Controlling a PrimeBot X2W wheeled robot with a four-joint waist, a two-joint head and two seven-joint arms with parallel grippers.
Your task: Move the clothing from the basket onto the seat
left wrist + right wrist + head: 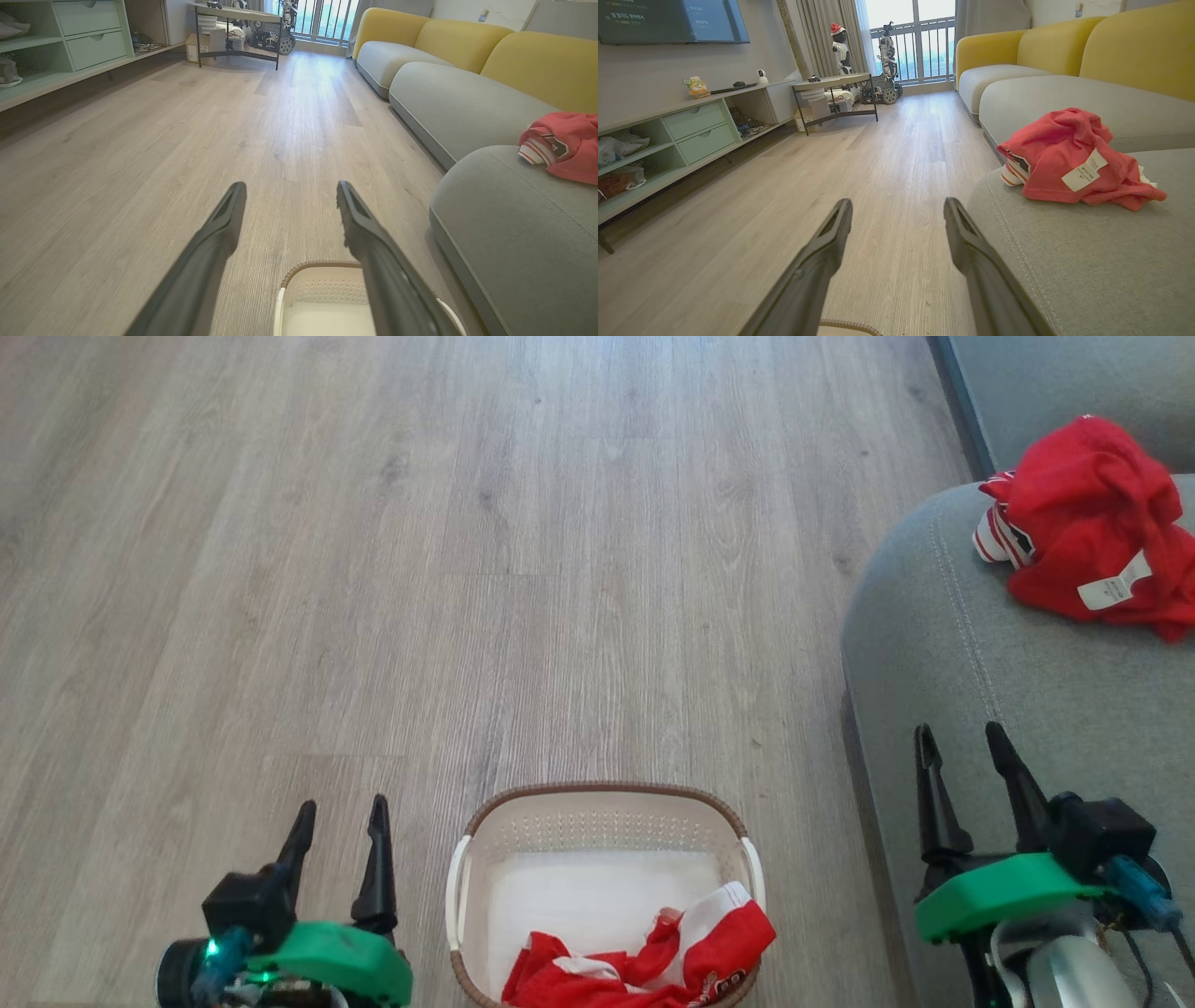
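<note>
While you look through the head view, note that the small cream plastic basket (602, 823) with the brown woven rim stands on the pale wooden floor (373, 569) between the two grippers. The bright red clothing with white bands (672, 961) lies in its near right corner, against the wall closest to the robot, and its long axis runs across the basket from left to right. The left gripper (342, 805) is just beside the left handle. The right gripper (960, 730) hangs over the edge of the large grey fabric seat (980, 644). Both point forward with fingers apart and hold nothing. The heap lies behind and below both pairs of fingertips, so I judge that you must draw an arm back and tilt it down. Neither arm is clearly the nearer one. A second red garment with a white label (1092, 523) already rests on the seat.

In the left wrist view, the two dark fingers are spread and nearly level, and the far wall of the basket (322, 289) lies below them.

In the right wrist view, the fingers are also spread and empty, and they point along the floor beside the seat edge. The garment on the seat (1064, 154) is ahead to the right.
</note>
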